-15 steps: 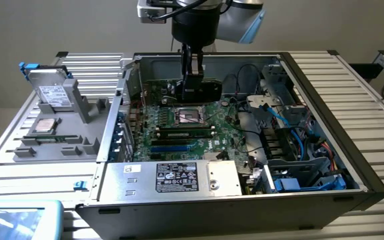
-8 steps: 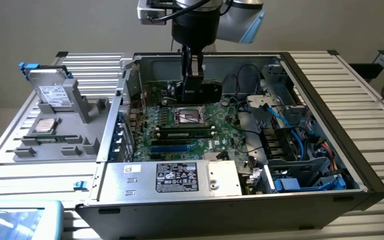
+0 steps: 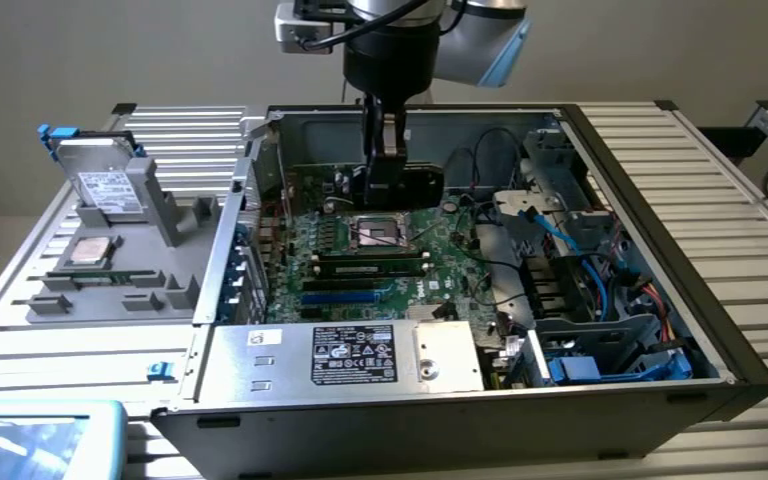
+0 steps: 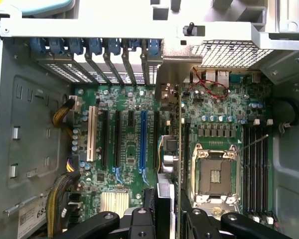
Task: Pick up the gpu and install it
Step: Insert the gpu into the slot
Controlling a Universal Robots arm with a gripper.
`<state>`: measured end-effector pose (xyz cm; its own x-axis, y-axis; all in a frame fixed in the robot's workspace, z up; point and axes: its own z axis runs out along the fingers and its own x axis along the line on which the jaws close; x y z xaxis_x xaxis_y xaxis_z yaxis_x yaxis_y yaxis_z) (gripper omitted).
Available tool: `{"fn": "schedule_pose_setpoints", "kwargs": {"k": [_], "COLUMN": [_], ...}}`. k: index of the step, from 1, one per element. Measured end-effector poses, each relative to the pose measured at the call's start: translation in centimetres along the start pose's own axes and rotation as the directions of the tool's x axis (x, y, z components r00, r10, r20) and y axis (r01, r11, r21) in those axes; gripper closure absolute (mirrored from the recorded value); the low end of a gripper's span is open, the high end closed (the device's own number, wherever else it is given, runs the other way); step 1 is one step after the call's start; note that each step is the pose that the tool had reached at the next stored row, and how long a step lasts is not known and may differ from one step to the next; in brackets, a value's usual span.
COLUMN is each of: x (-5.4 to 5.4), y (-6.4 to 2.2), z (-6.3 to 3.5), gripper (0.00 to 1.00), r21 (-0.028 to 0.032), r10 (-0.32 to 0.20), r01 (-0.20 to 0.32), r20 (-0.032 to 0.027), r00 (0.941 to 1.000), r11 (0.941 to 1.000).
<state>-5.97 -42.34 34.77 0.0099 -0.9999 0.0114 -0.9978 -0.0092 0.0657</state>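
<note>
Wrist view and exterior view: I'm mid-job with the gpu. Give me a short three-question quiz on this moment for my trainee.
1. True or false: the fingers hold the gpu upright inside the open case.
2. The CPU socket is: A) covered by a fan; B) bare; C) hidden under cables.
3. In the exterior view, on which side of the case does the grey parts tray stand?
Key: 1 true; 2 B; 3 the exterior view's left.
</note>
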Motion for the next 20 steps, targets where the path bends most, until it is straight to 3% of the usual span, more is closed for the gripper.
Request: {"fn": "schedule_pose_setpoints", "kwargs": {"k": [20], "x": [0.73], "y": [0.94], "z": [1.02], "gripper": [0.71], "r21": [-0.0001], "r10": [0.0], "r01": [0.0], "r20": [-0.0002], "r00": [1.0], "r11": [1.0]}}
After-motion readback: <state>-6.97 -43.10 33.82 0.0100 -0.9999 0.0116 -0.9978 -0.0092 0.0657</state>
